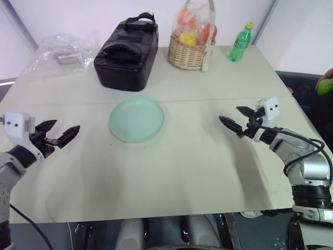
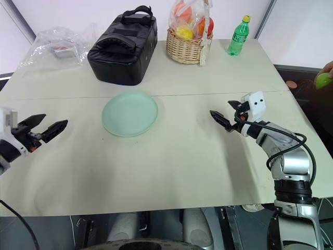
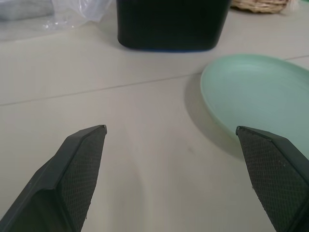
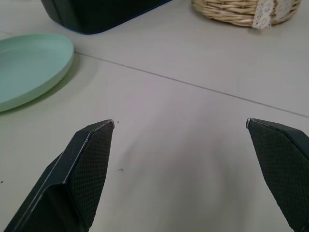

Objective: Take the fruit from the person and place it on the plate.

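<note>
At the far right edge of the head views, off the table, a person's hand [image 1: 328,76] holds the bright green fruit [image 1: 325,87]. The pale mint-green plate [image 1: 136,119] lies flat and bare near the table's middle. My right gripper [image 1: 229,113] hovers open over the table, to the right of the plate, pointing toward it, with nothing between its fingers; the fruit is well off to its right. My left gripper [image 1: 67,126] is open and bare too, to the left of the plate. In the left wrist view the plate [image 3: 260,92] lies just beyond the open fingers.
A black bag [image 1: 127,49] stands behind the plate. A wicker basket [image 1: 188,52] of plastic-wrapped fruit and a green bottle [image 1: 240,42] stand at the back right, and a clear plastic bag [image 1: 60,52] lies at the back left. The table's right edge runs just beyond my right arm.
</note>
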You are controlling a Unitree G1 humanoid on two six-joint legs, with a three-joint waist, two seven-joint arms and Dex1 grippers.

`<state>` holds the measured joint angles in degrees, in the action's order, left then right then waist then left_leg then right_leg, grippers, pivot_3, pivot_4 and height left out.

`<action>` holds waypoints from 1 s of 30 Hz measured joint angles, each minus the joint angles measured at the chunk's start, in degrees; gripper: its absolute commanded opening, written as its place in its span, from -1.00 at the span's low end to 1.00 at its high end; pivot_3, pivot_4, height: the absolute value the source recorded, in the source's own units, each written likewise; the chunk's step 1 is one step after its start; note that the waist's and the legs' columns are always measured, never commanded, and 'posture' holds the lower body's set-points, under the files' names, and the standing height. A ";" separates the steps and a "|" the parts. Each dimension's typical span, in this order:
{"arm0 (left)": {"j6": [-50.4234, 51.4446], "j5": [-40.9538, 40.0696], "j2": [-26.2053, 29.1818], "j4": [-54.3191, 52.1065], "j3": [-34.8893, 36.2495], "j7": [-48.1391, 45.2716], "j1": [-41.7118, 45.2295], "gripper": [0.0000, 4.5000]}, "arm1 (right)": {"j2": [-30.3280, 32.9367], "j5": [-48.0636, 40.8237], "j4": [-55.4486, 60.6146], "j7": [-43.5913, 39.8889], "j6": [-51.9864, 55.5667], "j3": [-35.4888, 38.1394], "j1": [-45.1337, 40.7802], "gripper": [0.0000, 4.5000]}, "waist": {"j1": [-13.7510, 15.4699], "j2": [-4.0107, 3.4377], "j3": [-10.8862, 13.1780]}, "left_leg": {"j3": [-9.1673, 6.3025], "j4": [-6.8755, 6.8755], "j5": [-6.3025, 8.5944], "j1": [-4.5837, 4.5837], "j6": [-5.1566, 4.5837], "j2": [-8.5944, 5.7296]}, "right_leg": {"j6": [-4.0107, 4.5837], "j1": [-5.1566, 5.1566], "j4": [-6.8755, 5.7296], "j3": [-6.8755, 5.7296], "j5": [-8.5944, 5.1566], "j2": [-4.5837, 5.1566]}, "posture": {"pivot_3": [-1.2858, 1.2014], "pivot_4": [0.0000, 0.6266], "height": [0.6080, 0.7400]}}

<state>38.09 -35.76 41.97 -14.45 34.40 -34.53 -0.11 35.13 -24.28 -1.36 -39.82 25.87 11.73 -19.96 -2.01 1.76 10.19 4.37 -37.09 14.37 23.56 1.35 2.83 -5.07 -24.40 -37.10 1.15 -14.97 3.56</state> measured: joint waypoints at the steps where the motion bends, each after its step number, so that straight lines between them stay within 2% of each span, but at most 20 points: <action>1: -0.03 0.01 0.00 0.00 0.00 0.08 0.06 1.00 | 0.00 0.22 -0.06 0.00 -0.09 0.00 -0.07 0.99 | -0.02 0.00 0.00 | 0.00 0.00 0.00 0.00 0.00 0.00 | 0.00 0.00 0.00 0.00 0.00 0.00 | 0.03 -0.52 1.00; 8: 0.43 -2.33 -0.60 -0.38 0.01 1.62 3.77 1.00 | -0.74 0.80 -0.18 0.40 -0.80 -0.06 -0.47 0.99 | -0.03 0.01 -0.01 | 0.01 -0.01 0.00 0.00 0.00 -0.01 | -0.01 0.00 0.00 0.01 0.01 -0.01 | 0.03 -0.52 1.00; 30: 1.78 -3.43 0.34 -0.03 -2.10 0.67 5.46 1.00 | -0.78 0.43 -0.13 -0.02 -0.30 0.08 -0.02 0.99 | -0.06 0.01 -0.01 | 0.01 -0.01 0.00 0.00 0.00 -0.01 | -0.02 0.00 -0.01 0.00 0.01 -0.02 | 0.03 -0.52 1.00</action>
<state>39.87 -39.19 42.31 -14.48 32.30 -33.86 5.35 34.35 -23.85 -1.49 -39.84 25.56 11.81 -19.97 -2.06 1.76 10.18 4.37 -37.10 14.37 23.56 1.35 2.81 -5.09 -24.40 -37.11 1.15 -14.96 3.53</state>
